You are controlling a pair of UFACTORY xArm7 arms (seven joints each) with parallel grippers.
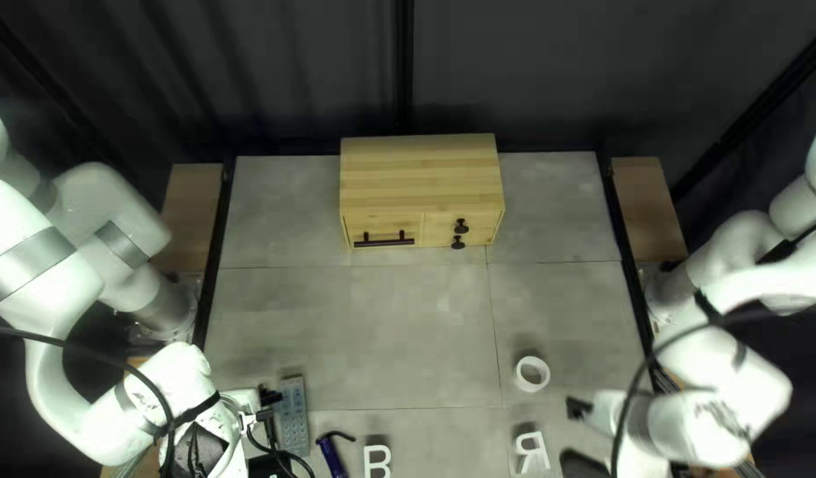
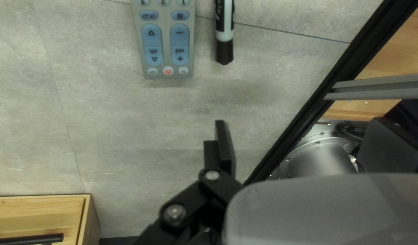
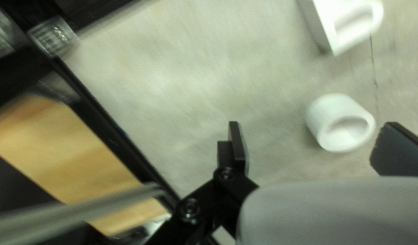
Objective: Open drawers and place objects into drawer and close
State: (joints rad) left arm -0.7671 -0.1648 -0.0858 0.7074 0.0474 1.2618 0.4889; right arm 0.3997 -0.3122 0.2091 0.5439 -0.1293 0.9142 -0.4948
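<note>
My left gripper (image 1: 267, 404) is low at the table's near left, close to a grey remote (image 1: 294, 416). My right gripper (image 1: 579, 409) hovers at the near right, close to a white ring (image 1: 533, 373). The wooden cabinet (image 1: 421, 177) has a bar-handled drawer (image 1: 383, 224) and two small knobbed drawers, all closed. In the left wrist view, the left gripper (image 2: 300, 131) is open and empty, with the remote (image 2: 168, 41) and a black-capped marker (image 2: 224, 36) ahead. The right wrist view has the right gripper (image 3: 313, 136) open, the ring (image 3: 339, 122) ahead between its spread fingers.
White letters B (image 1: 377, 460) and R (image 1: 532, 450) and a purple object (image 1: 332, 456) with a black hook-like end lie along the near edge. Black rails (image 1: 215, 257) border both sides of the table. The cabinet stands at the far edge.
</note>
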